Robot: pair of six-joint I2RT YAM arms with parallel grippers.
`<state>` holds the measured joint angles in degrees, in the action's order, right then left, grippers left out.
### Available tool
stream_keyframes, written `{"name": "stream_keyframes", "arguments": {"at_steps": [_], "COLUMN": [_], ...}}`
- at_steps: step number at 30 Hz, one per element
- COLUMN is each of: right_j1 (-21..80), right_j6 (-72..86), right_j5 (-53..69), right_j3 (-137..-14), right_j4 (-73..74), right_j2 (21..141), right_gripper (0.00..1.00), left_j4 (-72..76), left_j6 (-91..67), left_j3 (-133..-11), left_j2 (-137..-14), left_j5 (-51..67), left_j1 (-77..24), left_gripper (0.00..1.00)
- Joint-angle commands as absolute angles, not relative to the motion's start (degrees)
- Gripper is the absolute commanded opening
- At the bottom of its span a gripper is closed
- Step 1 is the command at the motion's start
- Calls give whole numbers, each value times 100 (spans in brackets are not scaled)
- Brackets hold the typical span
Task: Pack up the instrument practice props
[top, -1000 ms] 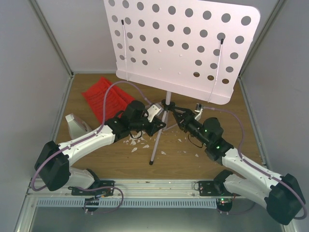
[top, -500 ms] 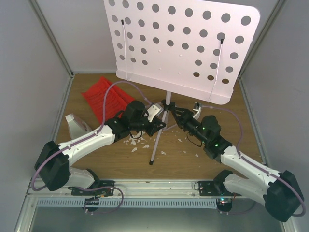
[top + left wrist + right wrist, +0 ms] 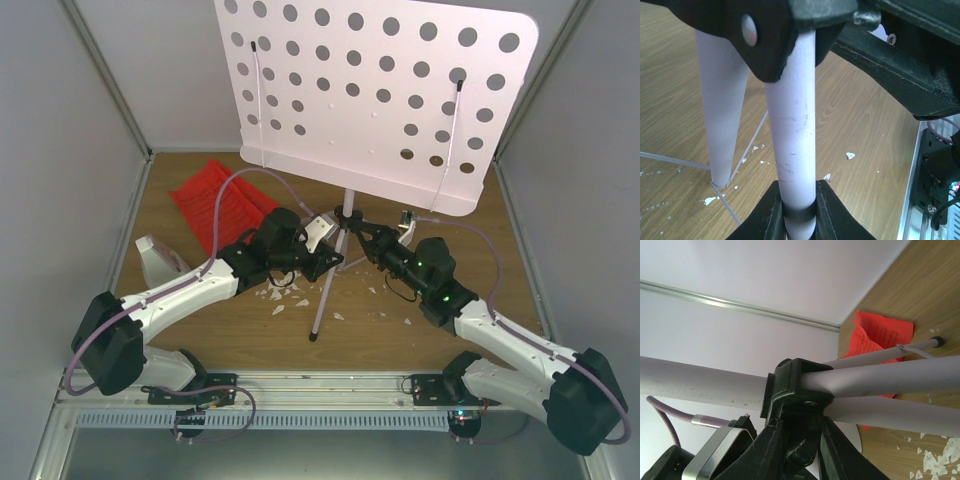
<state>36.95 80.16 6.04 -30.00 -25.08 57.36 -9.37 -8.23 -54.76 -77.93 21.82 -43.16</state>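
at the middle of the wooden table the music-stand plate stands upright on its tripod legs, a pale sheet full of round holes that hides the back of the table. both arms reach in under it from either side and meet at the top of the legs.

the left gripper is clamped on one pale tube just below the joint. in its wrist view the two black fingers press against either side of that tube, and a second leg stands just beside it.

the right gripper is closed around the black hub where the tubes come together. its fingers flank the hub from below, though the pads themselves are hidden, so the grip looks firm rather than certain.

the red ribbed sheets lie flat at the back left, just behind the left gripper. the white metronome sits near the left edge, partly behind the left arm. small white crumbs are scattered on the wood around the near leg.
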Motion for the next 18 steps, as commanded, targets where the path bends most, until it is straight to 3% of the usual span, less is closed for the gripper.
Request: {"name": "stream_keyframes", "arguments": {"at_steps": [1, 12, 18], "right_j1": [3683, 3676, 3673], "right_j6": [7818, 7203, 6972], "right_j5": [439, 9, 9], "right_j3": [-3103, -3012, -3050], "right_j4": [-2567, -2277, -2041], "right_j2": [5651, 5362, 5305], "right_gripper": [18, 7, 26], "left_j4": [-915, -923, -924], "left_j6": [-396, -395, -394], "left_j3": [-5581, -5590, -5590], "left_j2": [-7756, -7770, -7770], "left_j5": [2320, 2318, 2309], "left_j1": [-4474, -4478, -4482], "left_gripper": [0, 0, 0]}}
